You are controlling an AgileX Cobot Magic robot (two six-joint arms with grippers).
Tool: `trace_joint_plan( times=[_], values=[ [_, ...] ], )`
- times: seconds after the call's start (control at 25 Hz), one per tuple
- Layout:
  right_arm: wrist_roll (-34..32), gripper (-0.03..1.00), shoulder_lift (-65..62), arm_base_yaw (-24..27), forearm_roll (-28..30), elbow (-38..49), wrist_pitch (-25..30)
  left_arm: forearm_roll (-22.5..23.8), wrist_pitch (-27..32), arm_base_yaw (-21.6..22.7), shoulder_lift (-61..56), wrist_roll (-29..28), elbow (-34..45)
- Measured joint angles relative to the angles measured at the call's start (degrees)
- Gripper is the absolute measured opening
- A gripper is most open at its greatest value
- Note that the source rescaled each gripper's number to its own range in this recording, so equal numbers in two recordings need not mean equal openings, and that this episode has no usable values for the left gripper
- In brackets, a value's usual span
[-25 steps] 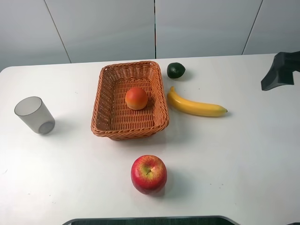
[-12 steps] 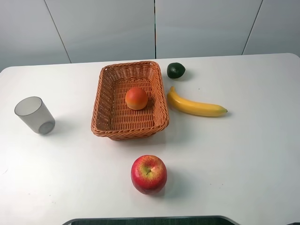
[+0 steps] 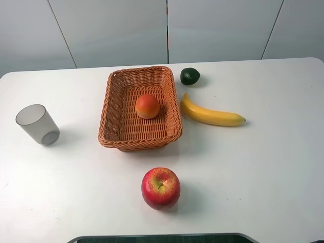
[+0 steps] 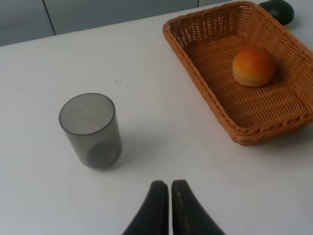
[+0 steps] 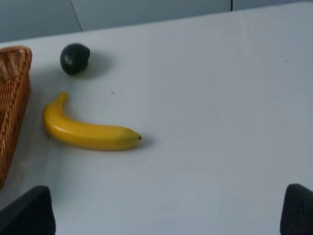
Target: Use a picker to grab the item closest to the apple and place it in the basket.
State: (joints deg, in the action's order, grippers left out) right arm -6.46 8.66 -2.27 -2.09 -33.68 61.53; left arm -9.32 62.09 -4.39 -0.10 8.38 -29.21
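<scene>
The red apple point(image 3: 160, 188) sits near the table's front edge in the high view. The wicker basket point(image 3: 136, 129) stands behind it with an orange point(image 3: 147, 106) lying inside. A yellow banana point(image 3: 210, 115) lies right of the basket. Neither gripper shows in the high view. In the left wrist view my left gripper point(image 4: 169, 205) is shut and empty, hovering over bare table in front of the cup point(image 4: 91, 129), with the basket point(image 4: 259, 105) and orange point(image 4: 253, 66) further off. In the right wrist view my right gripper point(image 5: 166, 215) is open, its fingers point(image 5: 27, 213) spread wide, short of the banana point(image 5: 88, 132).
A dark green avocado point(image 3: 190, 76) rests behind the banana, close to the basket's far right corner, and shows again as the avocado point(image 5: 75, 58) in the right wrist view. The grey translucent cup point(image 3: 37, 124) stands upright at the far left.
The right arm, visible at the right edge of the high view one second ago, has drawn back out of that view. The fruit, basket and cup have not moved.
</scene>
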Motion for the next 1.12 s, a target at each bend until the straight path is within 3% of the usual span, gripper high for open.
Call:
trace_joint_plan(
  times=[0.28, 1.12],
  values=[
    [0.6, 1.0, -8.2, 0.0, 2.8, 2.8, 0.3, 0.0, 0.0, 0.0, 0.0, 0.0, 0.0],
    [2.9, 1.0, -8.5, 0.0, 2.8, 4.3, 0.8, 0.0, 0.0, 0.0, 0.0, 0.0, 0.0]
  ],
)
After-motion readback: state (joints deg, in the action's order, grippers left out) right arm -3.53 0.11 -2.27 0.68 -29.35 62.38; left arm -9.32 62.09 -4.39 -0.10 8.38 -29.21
